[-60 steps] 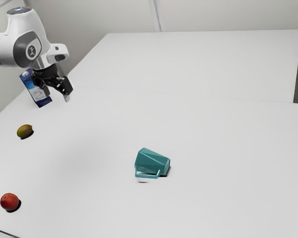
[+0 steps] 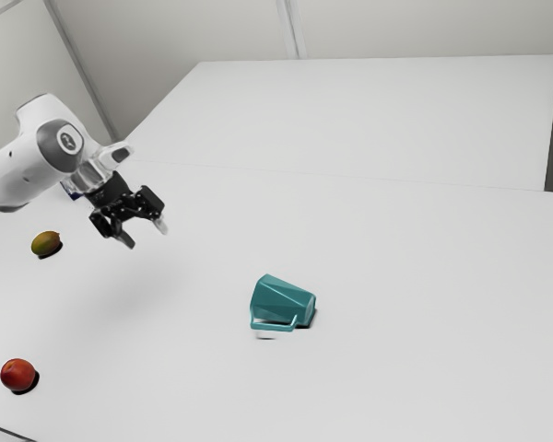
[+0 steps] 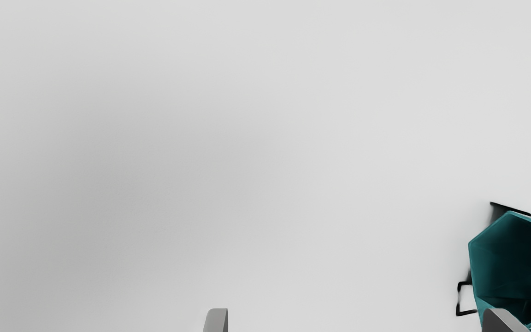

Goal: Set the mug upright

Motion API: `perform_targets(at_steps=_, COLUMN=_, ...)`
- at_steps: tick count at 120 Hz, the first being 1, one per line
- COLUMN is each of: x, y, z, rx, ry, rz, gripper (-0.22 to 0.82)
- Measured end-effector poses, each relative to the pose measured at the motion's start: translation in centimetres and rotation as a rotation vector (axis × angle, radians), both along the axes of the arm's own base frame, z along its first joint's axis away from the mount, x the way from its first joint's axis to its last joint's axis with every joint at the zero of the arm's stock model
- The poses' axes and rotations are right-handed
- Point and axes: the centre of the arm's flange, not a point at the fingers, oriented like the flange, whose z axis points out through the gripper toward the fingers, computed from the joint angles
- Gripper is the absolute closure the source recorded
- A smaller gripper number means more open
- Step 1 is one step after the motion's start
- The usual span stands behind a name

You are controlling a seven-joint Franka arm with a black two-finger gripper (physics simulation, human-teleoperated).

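On the counter [image 2: 415, 276], the mug [image 2: 282, 301] lies sideways; you're seemingly at the approach, jaws apart: reach over and grip it.

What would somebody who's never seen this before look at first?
Probably the teal mug, lying on its side on the big white table, with its open mouth toward the exterior view's left. Next might come the black pincer, wide open above the table at the exterior view's left, and then the round red fruit near that view's lower left corner.
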Motion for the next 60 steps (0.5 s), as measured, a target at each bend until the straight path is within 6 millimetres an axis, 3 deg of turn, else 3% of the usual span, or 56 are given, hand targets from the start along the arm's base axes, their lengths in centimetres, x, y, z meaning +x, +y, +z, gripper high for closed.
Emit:
perform_targets(at_steps=15, x=1.5, y=-4.5, z=-3.7, rx=-0.117, ry=0.03, rz=-0.004, gripper=0.0)
perform_targets(at_steps=39, x=1.6, y=-6.8, z=-5.9, rx=-0.208, ry=0.035, rz=0.016, gripper=0.0)
perform_targets(at_steps=60, x=0.1, y=-9.2, z=-8.2, rx=-0.277, ry=0.065, rz=0.035, gripper=0.0)
